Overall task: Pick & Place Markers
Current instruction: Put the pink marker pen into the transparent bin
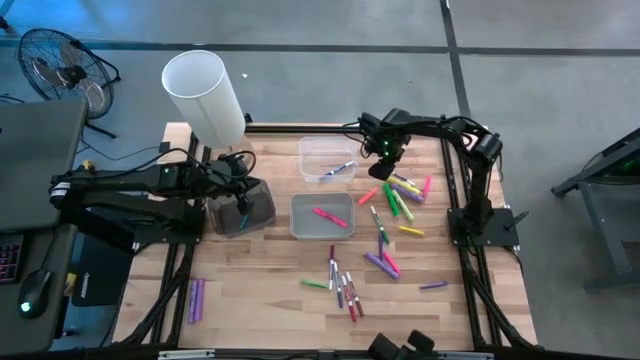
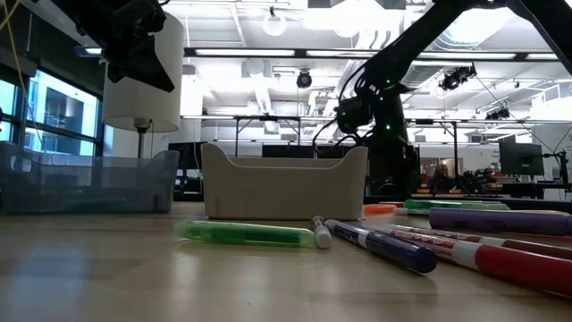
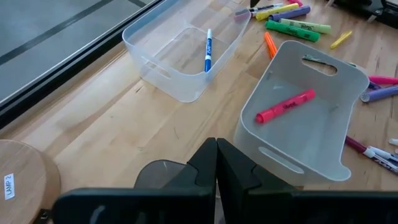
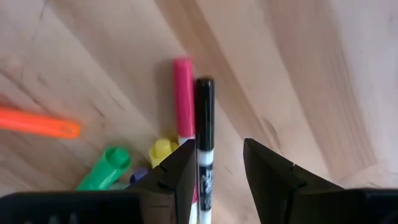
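Note:
Markers lie loose on the wooden table: a cluster (image 1: 400,190) at the far right and another (image 1: 345,285) nearer the front. My right gripper (image 4: 217,149) points down over the far cluster, open, its fingers on either side of a white marker with a black cap (image 4: 204,118) that lies on the table beside a pink one (image 4: 183,93). A blue marker (image 3: 208,50) lies in the clear bin (image 1: 312,150) and a pink marker (image 3: 285,106) in the grey bin (image 1: 300,225). My left gripper (image 3: 216,162) hangs shut at the table's left. My right gripper stands over the black-capped marker, which runs close along one finger (image 4: 180,165) and lies flat on the table. Whether that finger touches it, I cannot tell. A gap shows between the marker and the other finger.
A lamp with a white shade (image 1: 205,95) and a wooden base (image 3: 18,180) stands at the far left. A dark bin (image 1: 262,212) sits under my left gripper. Purple markers (image 1: 196,300) lie near the front left corner. An orange marker (image 4: 37,122) and a green one (image 4: 106,167) lie beside my right gripper.

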Controlling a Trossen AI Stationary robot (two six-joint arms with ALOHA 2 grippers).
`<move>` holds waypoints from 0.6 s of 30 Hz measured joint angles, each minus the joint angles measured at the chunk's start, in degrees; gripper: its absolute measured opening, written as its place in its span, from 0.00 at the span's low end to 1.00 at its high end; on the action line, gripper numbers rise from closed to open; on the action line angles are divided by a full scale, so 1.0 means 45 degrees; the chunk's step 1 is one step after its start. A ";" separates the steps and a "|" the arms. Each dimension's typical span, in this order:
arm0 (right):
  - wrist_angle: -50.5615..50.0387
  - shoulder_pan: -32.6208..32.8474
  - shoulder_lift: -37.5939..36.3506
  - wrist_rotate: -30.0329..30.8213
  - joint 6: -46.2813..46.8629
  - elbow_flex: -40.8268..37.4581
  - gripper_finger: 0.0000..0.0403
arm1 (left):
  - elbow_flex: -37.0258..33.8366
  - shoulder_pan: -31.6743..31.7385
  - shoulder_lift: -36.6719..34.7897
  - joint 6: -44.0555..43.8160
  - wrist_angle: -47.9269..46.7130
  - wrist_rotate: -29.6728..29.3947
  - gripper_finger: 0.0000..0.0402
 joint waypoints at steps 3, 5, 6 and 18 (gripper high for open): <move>0.0133 0.0000 0.0000 0.0137 0.0005 0.0000 0.31 | 0.0000 0.0000 0.0000 0.0000 0.0000 0.0000 0.00; 0.0193 -0.0003 0.0003 -0.0118 0.0025 0.0000 0.31 | 0.0000 0.0000 0.0000 0.0000 0.0001 0.0000 0.00; 0.0202 -0.0005 0.0000 -0.0325 0.0038 0.0000 0.31 | 0.0000 0.0000 0.0000 0.0000 0.0001 0.0000 0.00; 0.0347 0.0412 0.0005 0.0286 0.0079 -0.0005 0.31 | 0.0000 0.0000 0.0000 -0.0023 0.0001 0.0010 0.00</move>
